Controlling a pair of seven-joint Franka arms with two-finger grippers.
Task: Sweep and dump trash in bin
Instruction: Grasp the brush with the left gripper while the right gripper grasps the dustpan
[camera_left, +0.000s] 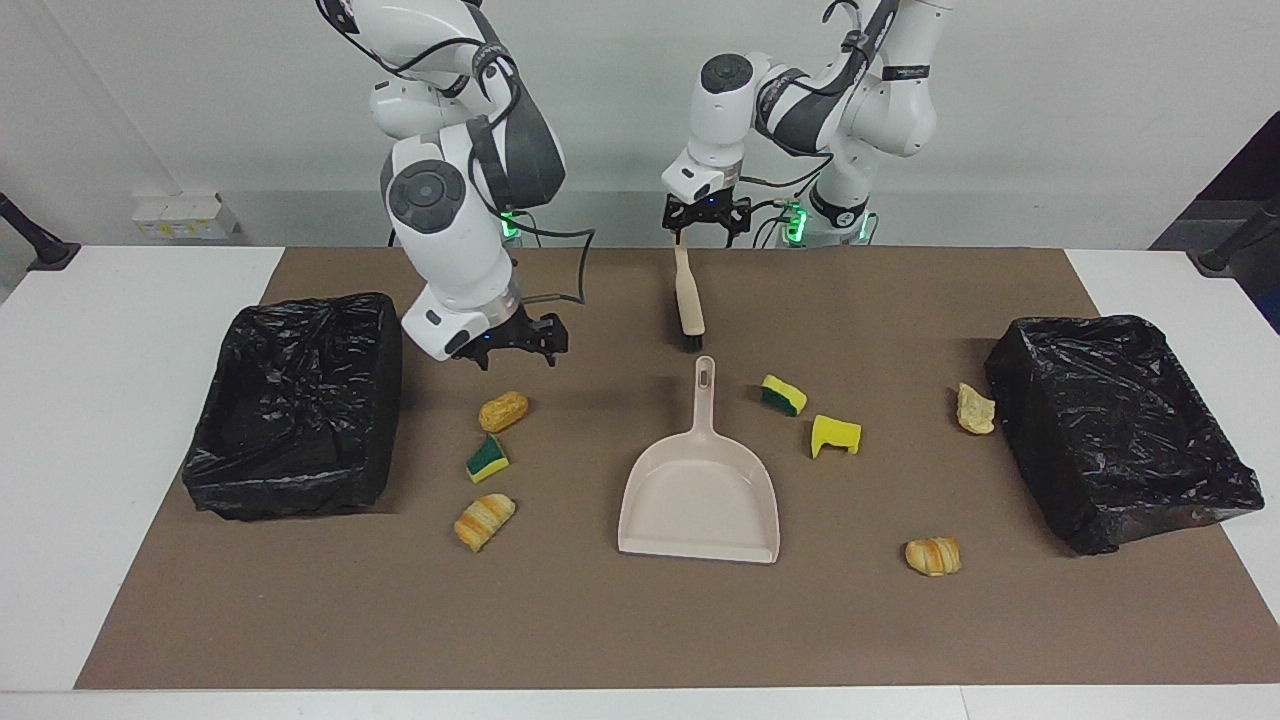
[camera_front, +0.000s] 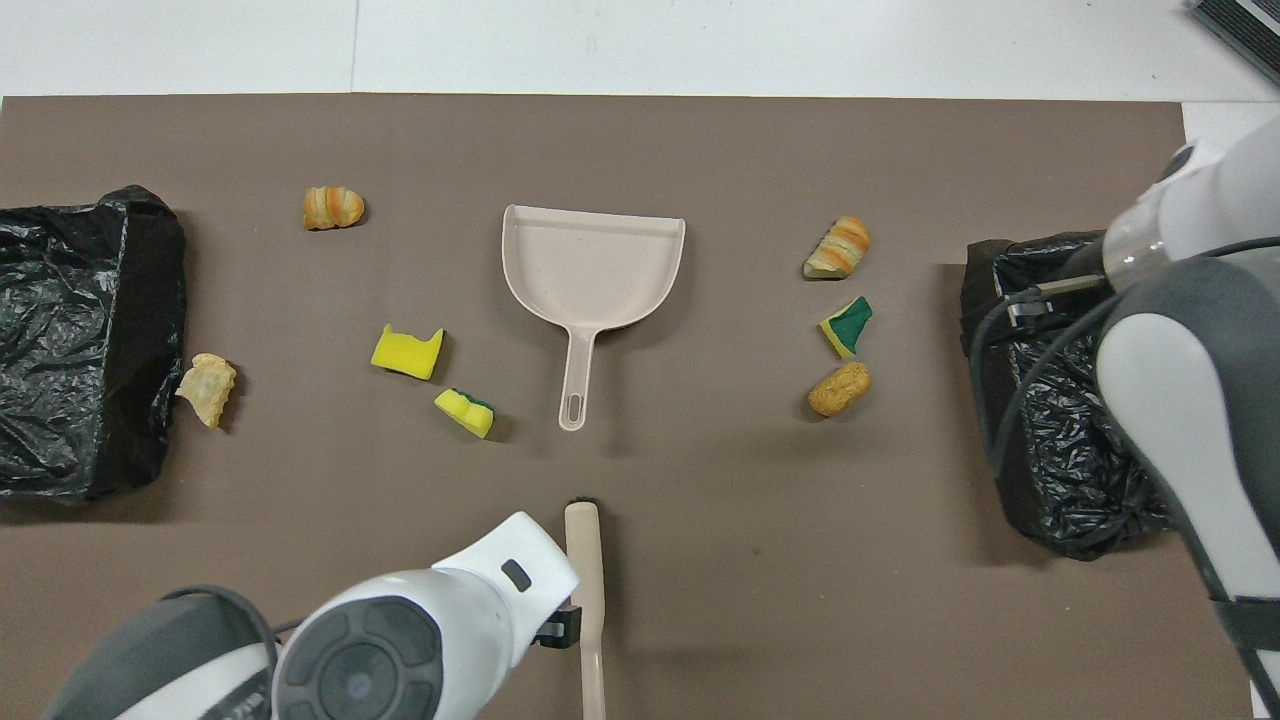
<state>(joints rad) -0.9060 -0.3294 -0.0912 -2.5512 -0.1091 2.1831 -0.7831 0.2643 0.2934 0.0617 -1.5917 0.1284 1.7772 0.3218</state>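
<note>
1. Left end effector (camera_left: 707, 222): poised over the handle end of the hand brush (camera_left: 687, 296), fingers spread apart, holding nothing; whether it touches the handle cannot be told.
2. Right end effector (camera_left: 515, 345): raised above the mat (camera_left: 640, 630), over the spot just beside the bread-like roll (camera_left: 503, 410) on its side away from the robots, fingers apart and empty.
3. Trash near the right end effector: the roll, a green-faced sponge chunk (camera_left: 487, 459) and a striped bread piece (camera_left: 484, 521) lie in a line running away from the robots, beside the bin (camera_left: 297, 400) at the right arm's end of the bench.
4. Trash toward the left arm's end: two yellow sponge chunks (camera_left: 784, 394) (camera_left: 835, 435) lie near the dustpan (camera_left: 700, 495), a pale crust (camera_left: 975, 408) sits just beside the second bin (camera_left: 1115, 425), and a bread piece (camera_left: 933, 556) lies farther from the robots. All are well apart from the left end effector.
5. Dustpan: rests flat mid-mat, its handle pointing toward the brush bristles.
</note>
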